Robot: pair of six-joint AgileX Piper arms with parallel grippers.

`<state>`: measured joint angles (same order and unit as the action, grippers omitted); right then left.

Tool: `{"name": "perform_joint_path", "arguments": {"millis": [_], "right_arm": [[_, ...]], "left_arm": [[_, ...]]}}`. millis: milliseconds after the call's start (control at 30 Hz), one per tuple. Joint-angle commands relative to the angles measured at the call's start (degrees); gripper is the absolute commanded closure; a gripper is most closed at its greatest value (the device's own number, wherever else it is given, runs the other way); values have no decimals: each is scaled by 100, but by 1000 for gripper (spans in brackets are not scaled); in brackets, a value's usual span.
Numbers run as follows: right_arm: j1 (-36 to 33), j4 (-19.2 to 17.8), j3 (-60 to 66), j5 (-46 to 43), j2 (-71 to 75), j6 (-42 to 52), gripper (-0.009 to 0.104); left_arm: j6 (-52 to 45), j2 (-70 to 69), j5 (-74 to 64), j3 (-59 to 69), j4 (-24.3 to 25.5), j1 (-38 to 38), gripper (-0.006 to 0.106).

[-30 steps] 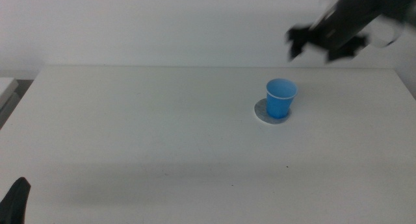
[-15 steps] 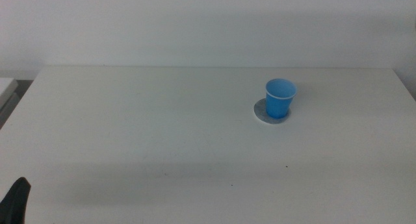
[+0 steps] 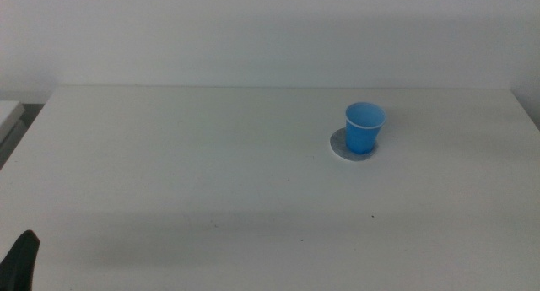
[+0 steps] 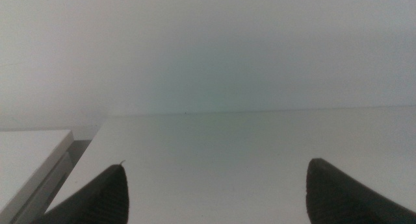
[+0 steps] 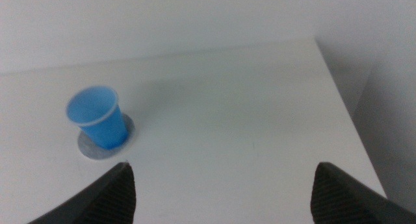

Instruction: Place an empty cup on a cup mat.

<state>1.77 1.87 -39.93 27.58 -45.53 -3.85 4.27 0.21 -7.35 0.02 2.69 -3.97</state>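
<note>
Dark, rounded, matte pincer (image 4: 214,195) tips

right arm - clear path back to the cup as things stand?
Probably yes. The right claw is open and looks toward the cup, which stands upright on the cup mat, with only bare table between them. The left claw waits far off.

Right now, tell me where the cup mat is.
In the middle view, the cup mat lies right of centre on the white table, directly under the upright blue cup.
</note>
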Motion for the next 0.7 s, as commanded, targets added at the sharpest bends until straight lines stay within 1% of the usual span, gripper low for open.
{"name": "perform_joint_path", "arguments": {"millis": [0,100,433,533,600,667], "right_arm": [[47,-22,104,-84,305,75,13],[47,-22,104,156,650,75,13],[47,-22,104,95,1309,75,13],[47,-16,104,-56,1380,75,13],[47,-131,104,-61,1389,87,13],[47,-498,154,-100,1389,135,8]], "left_arm": [[16,-21,72,-2,-13,-6,7],[16,-21,72,-2,-13,-6,7],[16,-21,72,-2,-13,-6,7],[16,-21,72,-2,-13,-6,7],[16,-21,72,-2,-13,-6,7],[16,-21,72,-2,-13,-6,7]]}}
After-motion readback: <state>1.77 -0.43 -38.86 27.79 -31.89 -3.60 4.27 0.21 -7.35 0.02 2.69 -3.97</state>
